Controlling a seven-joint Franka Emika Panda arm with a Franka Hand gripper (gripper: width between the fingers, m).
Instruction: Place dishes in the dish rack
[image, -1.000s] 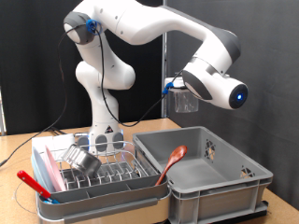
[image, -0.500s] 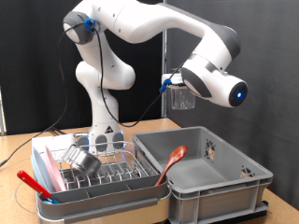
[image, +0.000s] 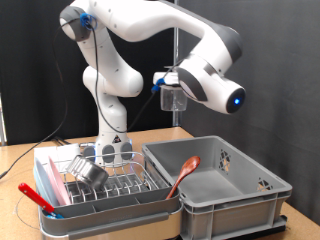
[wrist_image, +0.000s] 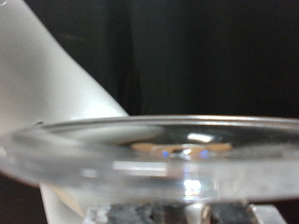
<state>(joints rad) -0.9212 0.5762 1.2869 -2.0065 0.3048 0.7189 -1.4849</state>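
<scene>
The clear drinking glass (image: 174, 98) is gripped between the fingers of the gripper (image: 170, 88), held high. Far below the fingers are the dish rack (image: 60, 205), with the steel bowl (image: 92, 172) and the spoon in it, and the grey crate (image: 255, 200), empty.

A clear drinking glass (image: 174, 98) hangs high in the air, held at the end of the robot arm, above and between the two containers; in the wrist view its rim (wrist_image: 159, 154) fills the frame as a wide blurred ring. Below, at the exterior view's left, the pale dish rack (image: 100, 190) with silver wire prongs holds a shiny steel bowl (image: 90, 172) tipped on its side. A reddish-brown long-handled spoon (image: 183, 176) leans in the dish rack's grey utensil holder.
</scene>
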